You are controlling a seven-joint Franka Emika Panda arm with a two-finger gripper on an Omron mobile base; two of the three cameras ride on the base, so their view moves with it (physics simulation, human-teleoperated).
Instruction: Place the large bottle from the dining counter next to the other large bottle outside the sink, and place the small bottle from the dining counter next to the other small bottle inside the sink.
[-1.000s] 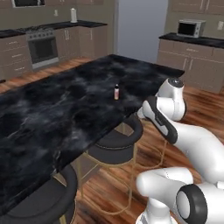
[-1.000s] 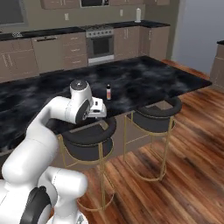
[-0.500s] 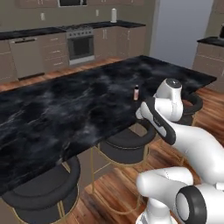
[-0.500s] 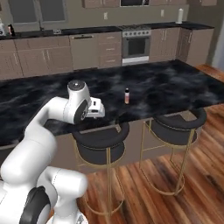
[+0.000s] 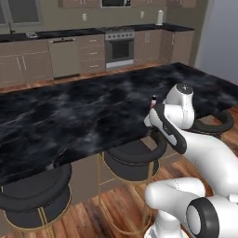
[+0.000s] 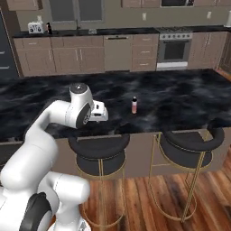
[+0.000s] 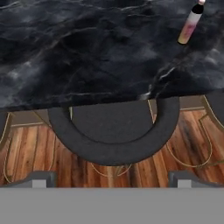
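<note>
At one o'clock in the hand view, a small pink bottle (image 7: 190, 25) with a dark cap stands upright on the dining counter (image 7: 87, 52) near its edge, while the gripper (image 7: 109, 178) hangs above a stool (image 7: 114, 131), jaws spread wide and empty, apparently lining up an approach.

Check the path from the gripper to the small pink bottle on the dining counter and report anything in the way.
Nothing visible blocks it. The small bottle stands alone on the dining counter, with bare marble around it. The open gripper hangs at the counter's near edge above a stool, apart from the bottle and to one side of it.
</note>
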